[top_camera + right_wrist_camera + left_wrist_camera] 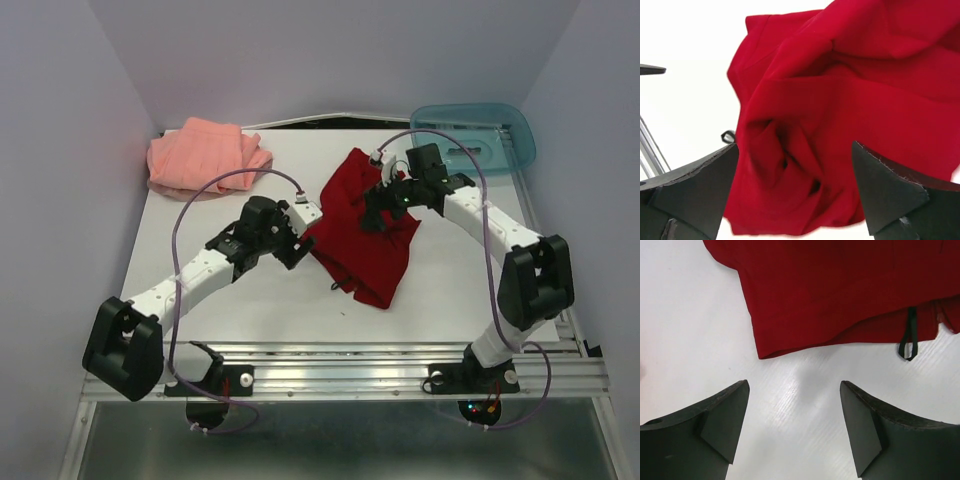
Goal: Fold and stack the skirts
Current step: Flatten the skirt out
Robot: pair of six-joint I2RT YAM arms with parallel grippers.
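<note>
Right claw [795, 146] stands spread over the deep red skirt [362, 238], bunched cloth below its jaws. Left claw [794, 382], also spread, hovers above the worktop [690, 340] just short of that skirt's corner. The salmon-pink skirt [205, 158] lies well beyond it.

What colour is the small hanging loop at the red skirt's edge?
Black; the red skirt's loop shows best in the left wrist view.
</note>
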